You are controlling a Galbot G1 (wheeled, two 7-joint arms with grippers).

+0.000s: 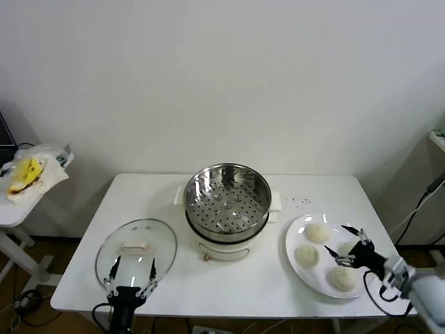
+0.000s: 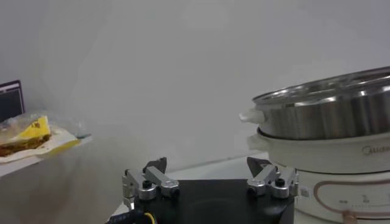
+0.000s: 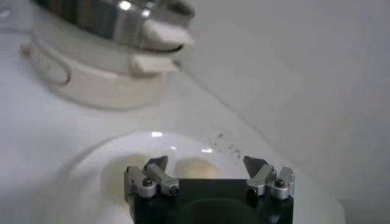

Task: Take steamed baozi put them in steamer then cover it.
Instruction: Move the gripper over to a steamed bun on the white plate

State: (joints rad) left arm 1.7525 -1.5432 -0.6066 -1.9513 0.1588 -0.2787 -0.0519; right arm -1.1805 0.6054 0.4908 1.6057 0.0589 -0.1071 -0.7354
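So the right gripper (image 1: pixel 349 245) hangs spread wide over the baozi (image 1: pixel 318 232) on the plate (image 1: pixel 295 239), steamer (image 1: pixel 227 198) empty, meaning it needs to drop and pinch one; left gripper (image 1: pixel 132 273) waits, spread too, by the cover (image 1: pixel 136 248).

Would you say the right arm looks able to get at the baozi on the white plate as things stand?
Probably yes. The right gripper hangs open just above the white plate, over the nearest steamed baozi, and nothing lies between them. The plate is uncovered, and the steamer stands clear to one side.
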